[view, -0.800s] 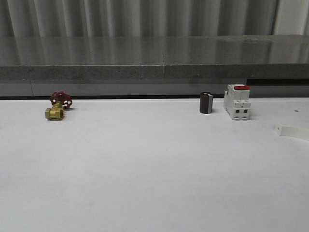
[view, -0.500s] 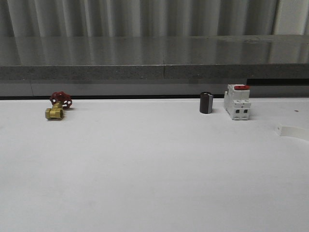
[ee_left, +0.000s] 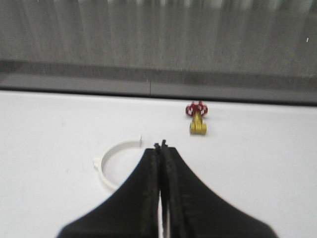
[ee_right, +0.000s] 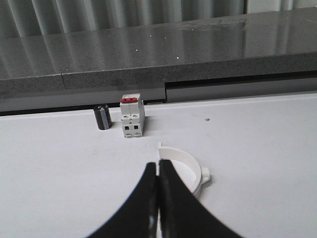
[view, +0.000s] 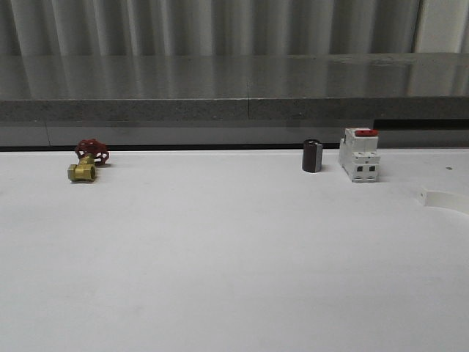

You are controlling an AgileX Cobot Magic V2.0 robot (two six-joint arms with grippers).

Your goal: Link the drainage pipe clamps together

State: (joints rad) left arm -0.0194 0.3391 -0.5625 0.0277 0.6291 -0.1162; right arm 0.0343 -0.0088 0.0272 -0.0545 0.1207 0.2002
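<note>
Both half-rings lie flat on the white table [view: 220, 279], well apart. One curls just ahead of the left gripper [ee_left: 161, 147], whose fingers are pressed together on nothing. That left half-ring [ee_left: 115, 161] opens toward the fingers. The right gripper [ee_right: 158, 163] is likewise closed and empty, its right half-ring [ee_right: 185, 168] just beyond the tips, near the breaker [ee_right: 132, 116]. They look like thin, light, springy plastic, likely slippery; pinching mid-arc seems best, leaving the end tabs free. No writing is readable.
</note>
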